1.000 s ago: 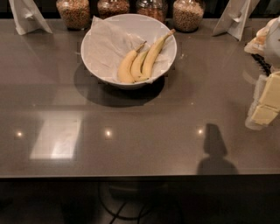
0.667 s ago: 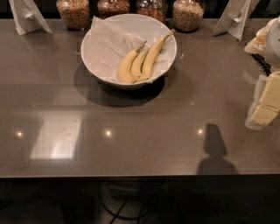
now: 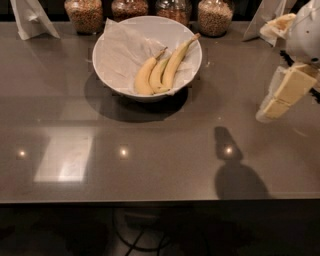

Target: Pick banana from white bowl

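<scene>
The white bowl (image 3: 187, 37) stands at the back middle of the grey table, lined with crumpled white paper. Three bananas lie in it side by side. The banana (image 3: 176, 61) is the longest and slimmest, on the right, its thin brownish stem pointing up-right to the rim. A small greenish banana (image 3: 156, 76) lies in the middle and a fatter yellow one (image 3: 142, 76) on the left. My gripper (image 3: 280, 97) hangs at the right edge of the view, well right of the bowl and above the table, holding nothing.
Several glass jars (image 3: 215, 16) of grains stand in a row behind the bowl. White paper holders stand at the back left (image 3: 31, 17) and back right (image 3: 267, 15). The table's front edge (image 3: 160, 200) runs across the lower view.
</scene>
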You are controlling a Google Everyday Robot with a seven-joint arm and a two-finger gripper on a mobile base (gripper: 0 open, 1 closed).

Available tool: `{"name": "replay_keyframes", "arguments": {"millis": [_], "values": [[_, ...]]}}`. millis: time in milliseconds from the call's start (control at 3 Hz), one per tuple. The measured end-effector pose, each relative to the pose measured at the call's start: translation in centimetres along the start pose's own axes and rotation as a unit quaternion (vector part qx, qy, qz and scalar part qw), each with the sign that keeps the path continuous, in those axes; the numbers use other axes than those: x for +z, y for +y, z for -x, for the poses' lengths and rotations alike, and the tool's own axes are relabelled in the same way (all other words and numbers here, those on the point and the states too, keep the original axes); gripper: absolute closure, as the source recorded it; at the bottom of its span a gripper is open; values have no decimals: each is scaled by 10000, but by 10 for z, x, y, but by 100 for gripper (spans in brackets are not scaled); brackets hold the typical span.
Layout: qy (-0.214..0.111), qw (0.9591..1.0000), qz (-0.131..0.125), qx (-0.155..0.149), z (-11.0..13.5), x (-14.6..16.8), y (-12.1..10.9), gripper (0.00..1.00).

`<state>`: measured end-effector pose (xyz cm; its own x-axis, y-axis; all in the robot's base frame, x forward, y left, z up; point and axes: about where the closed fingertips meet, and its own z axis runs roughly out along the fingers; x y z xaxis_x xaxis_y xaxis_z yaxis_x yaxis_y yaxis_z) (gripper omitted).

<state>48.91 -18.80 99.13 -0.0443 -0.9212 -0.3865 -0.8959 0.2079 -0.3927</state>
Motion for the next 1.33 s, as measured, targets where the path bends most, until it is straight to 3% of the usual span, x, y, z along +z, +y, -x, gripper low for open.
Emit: {"name": "replay_keyframes", "arguments": {"millis": [333,667,1000,1333], "values": [[-683,9970,-226,-294,24,16,-27,0],[-1097,9905,-315,-761,52,43,-62,0],[-1341,9844,-344,-1085,77,63,-87,0],[-1357,9840,-355,-1101,78,64,-89,0]]}}
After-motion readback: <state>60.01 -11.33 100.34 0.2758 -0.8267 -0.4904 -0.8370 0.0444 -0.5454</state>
